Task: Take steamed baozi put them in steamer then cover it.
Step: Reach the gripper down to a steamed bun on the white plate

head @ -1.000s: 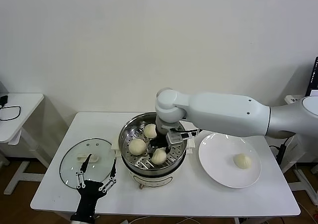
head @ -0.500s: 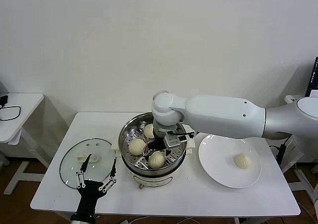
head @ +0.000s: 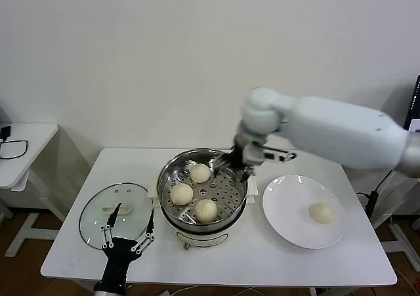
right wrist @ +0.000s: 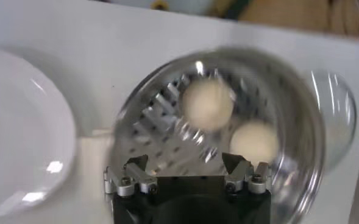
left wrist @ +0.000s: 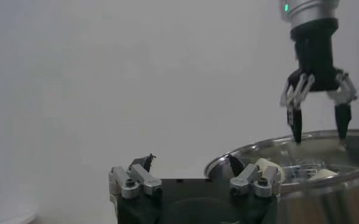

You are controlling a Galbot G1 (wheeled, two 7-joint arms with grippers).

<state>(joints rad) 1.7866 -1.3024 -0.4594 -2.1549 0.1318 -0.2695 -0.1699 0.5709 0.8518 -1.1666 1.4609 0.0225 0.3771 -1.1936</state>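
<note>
White table [head: 79, 256]: right gripper [head: 237, 159] over steamer [head: 172, 172] rim, fingers released, empty; left gripper [head: 126, 228] spread beside cover [head: 98, 214]. Risk: last baozi [head: 320, 212] on plate [head: 282, 224] rolling away under off-centre pinch.

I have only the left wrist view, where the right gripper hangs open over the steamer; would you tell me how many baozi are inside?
Observer: Three baozi sit on the tray in the steamer.
Operator: Thank you. Is any baozi outside it?
Observer: Yes, one baozi lies on a white plate to the steamer's right.
Operator: And where is the cover?
Observer: The cover lies flat on the table to the steamer's left, with the open left gripper over its near edge.
</note>
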